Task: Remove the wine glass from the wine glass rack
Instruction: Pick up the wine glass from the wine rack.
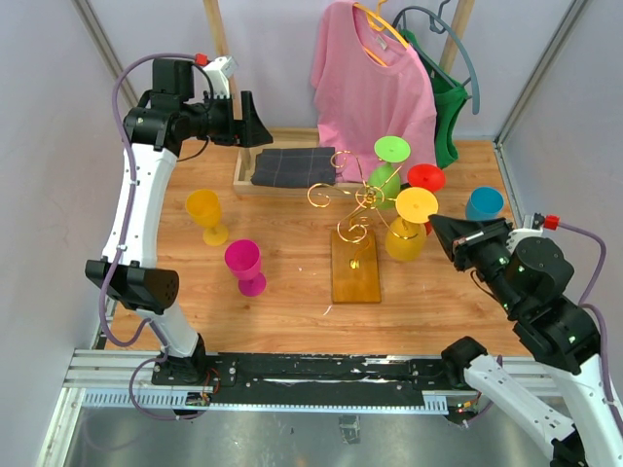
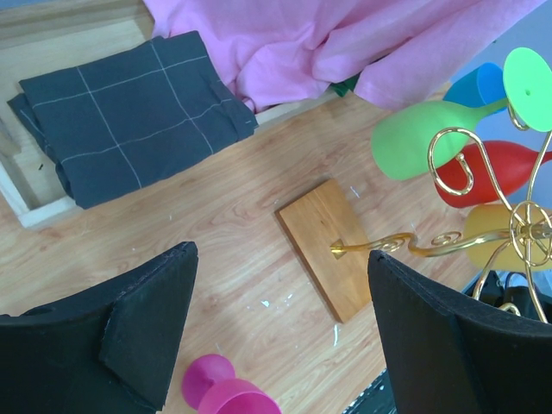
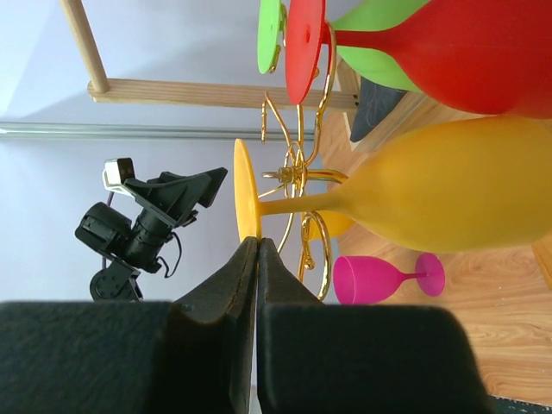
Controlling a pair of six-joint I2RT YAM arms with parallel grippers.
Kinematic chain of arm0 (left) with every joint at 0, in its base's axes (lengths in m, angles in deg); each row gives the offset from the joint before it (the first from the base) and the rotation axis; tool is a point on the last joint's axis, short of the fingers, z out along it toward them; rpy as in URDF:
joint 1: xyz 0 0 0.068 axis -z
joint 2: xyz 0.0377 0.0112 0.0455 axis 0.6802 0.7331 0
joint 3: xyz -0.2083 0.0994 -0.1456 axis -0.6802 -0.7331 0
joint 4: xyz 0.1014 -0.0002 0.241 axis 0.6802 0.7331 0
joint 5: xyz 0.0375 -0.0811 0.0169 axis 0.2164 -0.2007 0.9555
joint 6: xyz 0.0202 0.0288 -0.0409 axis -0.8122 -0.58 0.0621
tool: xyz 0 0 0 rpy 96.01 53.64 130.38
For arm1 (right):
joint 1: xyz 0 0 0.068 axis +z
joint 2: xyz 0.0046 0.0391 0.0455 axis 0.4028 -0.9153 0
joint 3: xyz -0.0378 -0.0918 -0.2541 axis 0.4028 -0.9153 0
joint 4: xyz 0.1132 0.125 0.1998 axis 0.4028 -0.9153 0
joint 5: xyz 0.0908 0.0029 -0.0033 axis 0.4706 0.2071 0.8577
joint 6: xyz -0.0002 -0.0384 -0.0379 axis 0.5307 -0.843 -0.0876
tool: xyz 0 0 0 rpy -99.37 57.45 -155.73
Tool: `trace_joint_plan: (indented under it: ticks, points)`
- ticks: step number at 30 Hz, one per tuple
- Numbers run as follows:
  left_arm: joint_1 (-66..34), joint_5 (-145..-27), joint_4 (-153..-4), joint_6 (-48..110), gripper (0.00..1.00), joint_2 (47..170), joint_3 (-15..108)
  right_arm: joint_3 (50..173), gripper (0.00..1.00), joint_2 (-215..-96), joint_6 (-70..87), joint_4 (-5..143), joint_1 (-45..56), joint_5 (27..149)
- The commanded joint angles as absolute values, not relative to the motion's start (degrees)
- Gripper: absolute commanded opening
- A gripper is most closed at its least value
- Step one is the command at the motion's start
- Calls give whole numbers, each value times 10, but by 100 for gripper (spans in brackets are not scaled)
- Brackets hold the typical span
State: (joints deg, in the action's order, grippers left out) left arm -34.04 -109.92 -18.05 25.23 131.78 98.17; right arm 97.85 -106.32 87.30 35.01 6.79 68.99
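The wine glass rack [image 1: 355,199] is gold wire with spiral arms on a brown wooden base [image 1: 355,268] at mid-table. Three wine glasses hang from it upside down: green [image 1: 389,161], red [image 1: 425,178] and yellow [image 1: 409,229]. My right gripper [image 1: 435,226] is shut, beside the yellow glass. In the right wrist view its tips [image 3: 257,243] meet the lower edge of the yellow glass's [image 3: 448,190] foot; I cannot tell whether the rim is pinched. My left gripper [image 1: 255,122] hangs open and empty high at the back left, and its view [image 2: 280,250] looks down on the base [image 2: 332,246].
A yellow glass [image 1: 206,216] and a magenta glass [image 1: 245,266] stand on the table's left side, and a blue cup [image 1: 484,202] stands at the right. Behind are a wooden tray [image 1: 243,170] with a dark folded cloth [image 1: 292,167] and a hanging pink shirt [image 1: 375,83].
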Motion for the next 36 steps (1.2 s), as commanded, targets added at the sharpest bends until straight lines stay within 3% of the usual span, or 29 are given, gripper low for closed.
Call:
trace_joint_plan:
  ticks: [1,28,36]
  points:
    - [-337,-1107,-190,254,85,1321,1000,988,1,-1045,870,326,61,650]
    - [-334,-1103,-191,258,85,1322,1010,1079,1,-962,887,122,61,625]
    - [-334,-1101,-190,256,85,1320,1007,1199,1,-1017,837,121,61,653]
